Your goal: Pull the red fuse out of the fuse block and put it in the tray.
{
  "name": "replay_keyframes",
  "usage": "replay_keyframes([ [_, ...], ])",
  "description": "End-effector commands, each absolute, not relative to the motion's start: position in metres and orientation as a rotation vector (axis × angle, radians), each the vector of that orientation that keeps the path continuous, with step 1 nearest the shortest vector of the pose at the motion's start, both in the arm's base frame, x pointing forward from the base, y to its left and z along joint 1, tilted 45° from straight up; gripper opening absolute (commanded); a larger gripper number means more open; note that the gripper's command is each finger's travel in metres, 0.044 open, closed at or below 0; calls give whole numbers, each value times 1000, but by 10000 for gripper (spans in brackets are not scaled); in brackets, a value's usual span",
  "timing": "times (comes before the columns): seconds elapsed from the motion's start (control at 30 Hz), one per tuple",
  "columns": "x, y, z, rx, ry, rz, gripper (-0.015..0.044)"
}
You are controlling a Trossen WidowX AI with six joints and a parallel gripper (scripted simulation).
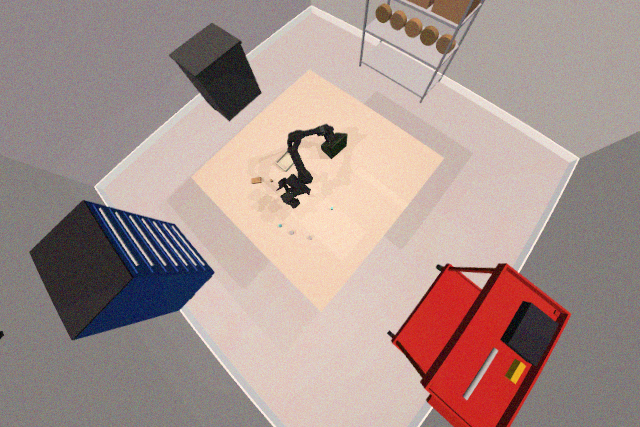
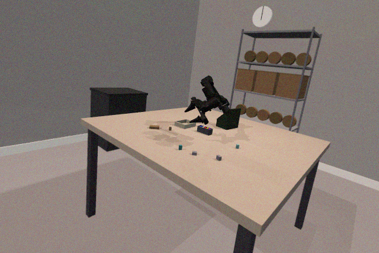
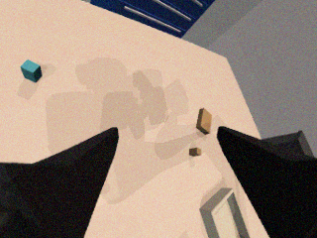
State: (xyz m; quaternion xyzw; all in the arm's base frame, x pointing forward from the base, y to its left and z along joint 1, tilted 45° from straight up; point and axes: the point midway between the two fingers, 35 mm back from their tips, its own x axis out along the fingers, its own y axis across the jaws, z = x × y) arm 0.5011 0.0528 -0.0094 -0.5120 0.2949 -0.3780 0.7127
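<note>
Approach step — the pincer (image 3: 167, 136) hangs wide open, holding nothing; next it must centre above the block's (image 2: 204, 129) red fuse.

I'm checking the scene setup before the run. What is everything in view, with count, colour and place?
Table: one, tan top, dark legs, room centre.
Fuse block: one, dark blue with coloured fuses, near the arm.
Tray: one, pale grey-green, left of the block.
Dark green box: one, right of the block.
Small cubes: two teal, two grey, front of the table.
Tan pieces: two, left of the tray.
Shelf rack: one, grey, brown boxes and discs, back wall.
Clock: one, white, wall.
Black cabinet: one, behind the table.
Blue drawer cabinet: one, floor.
Red cart: one, floor.
Arm: one, black, on the table.
Hand: open, empty, above the table top.
</note>
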Motion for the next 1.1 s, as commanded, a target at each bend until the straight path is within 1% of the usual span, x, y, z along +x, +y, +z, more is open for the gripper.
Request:
replay_keyframes([
  [0.0,501,53,-9,-1136,654,-833,374],
  [0.2,501,49,-18,-1122,720,-665,216],
  [0.4,471,36,-33,-1029,898,-509,61],
  [0.57,420,21,-40,-902,1117,-449,61],
  [0.83,379,11,-37,-813,1270,-456,61],
  [1.07,332,1,-28,-717,1437,-504,61],
])
